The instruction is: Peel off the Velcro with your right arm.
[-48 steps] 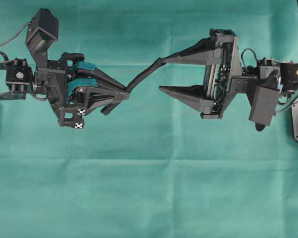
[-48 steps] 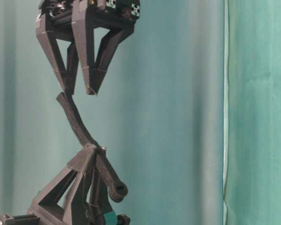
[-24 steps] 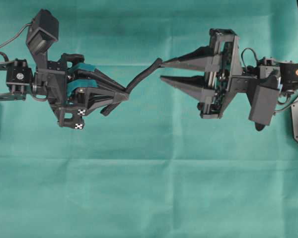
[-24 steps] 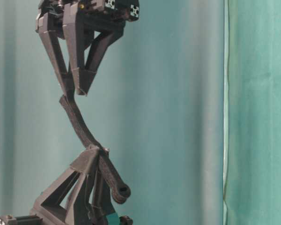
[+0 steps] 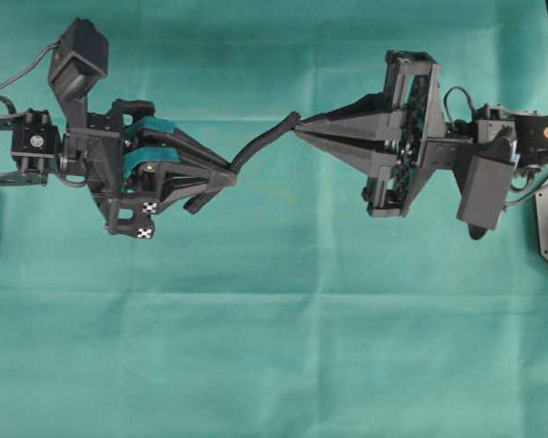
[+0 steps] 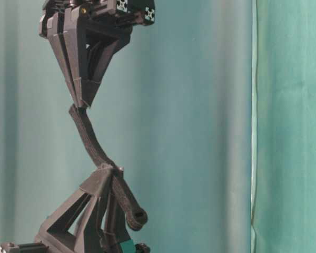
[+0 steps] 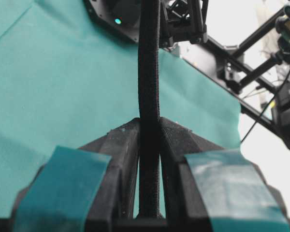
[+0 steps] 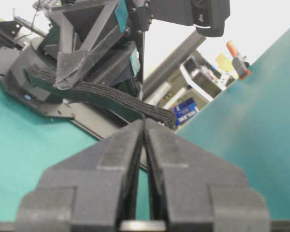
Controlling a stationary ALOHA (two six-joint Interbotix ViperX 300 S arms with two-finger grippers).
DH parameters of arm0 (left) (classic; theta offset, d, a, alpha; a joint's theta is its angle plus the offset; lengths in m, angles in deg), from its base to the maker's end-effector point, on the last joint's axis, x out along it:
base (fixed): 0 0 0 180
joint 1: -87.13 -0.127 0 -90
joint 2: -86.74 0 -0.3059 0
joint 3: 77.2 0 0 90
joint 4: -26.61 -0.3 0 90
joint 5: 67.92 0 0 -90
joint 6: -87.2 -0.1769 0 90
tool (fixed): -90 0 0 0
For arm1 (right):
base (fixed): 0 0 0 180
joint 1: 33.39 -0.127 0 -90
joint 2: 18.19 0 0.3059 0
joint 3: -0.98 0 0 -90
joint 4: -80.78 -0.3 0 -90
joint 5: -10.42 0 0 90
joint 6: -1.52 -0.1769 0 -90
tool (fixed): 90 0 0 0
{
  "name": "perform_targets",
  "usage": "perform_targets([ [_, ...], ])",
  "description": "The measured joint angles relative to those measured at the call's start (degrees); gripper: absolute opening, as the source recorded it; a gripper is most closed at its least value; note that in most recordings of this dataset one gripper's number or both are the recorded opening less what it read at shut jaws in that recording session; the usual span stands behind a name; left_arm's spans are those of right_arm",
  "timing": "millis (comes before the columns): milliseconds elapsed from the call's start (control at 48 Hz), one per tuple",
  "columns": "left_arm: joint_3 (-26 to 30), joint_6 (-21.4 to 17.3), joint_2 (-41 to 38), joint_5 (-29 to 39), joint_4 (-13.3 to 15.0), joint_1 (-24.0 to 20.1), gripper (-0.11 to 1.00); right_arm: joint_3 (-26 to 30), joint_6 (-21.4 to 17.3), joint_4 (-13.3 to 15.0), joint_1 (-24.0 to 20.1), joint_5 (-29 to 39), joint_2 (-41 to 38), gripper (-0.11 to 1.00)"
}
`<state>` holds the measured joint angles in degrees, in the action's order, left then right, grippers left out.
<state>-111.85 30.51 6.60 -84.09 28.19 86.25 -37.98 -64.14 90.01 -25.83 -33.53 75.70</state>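
Black Velcro (image 5: 260,141) hangs above the green counter (image 5: 274,347), mid-width toward its far edge. Your left claw (image 5: 230,171) clamps it partway along; your right claw (image 5: 299,130) is pinched together at one tip.

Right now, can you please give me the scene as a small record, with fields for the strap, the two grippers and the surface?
velcro: black strap, held in the air between the two arms, not on the cloth
left gripper: teal-taped fingers, shut on the strap
right gripper: plain black fingers, closed together at the strap's free end; whether they pinch a layer is not clear
strap layers: no separation visible
surface: green cloth
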Motion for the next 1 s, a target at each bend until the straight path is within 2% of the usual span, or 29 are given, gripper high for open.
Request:
perform_targets([
  [417, -0.1, 0.0, 0.0, -0.7, 0.0, 0.0, 0.10, 0.0, -0.4, -0.1, -0.1, 0.0, -0.7, -0.09],
  [1000, -0.7, 0.0, 0.0, -3.1, 0.0, -0.1, 0.10, 1.7, -0.4, -0.1, -3.1, -0.1, -3.8, -0.09],
])
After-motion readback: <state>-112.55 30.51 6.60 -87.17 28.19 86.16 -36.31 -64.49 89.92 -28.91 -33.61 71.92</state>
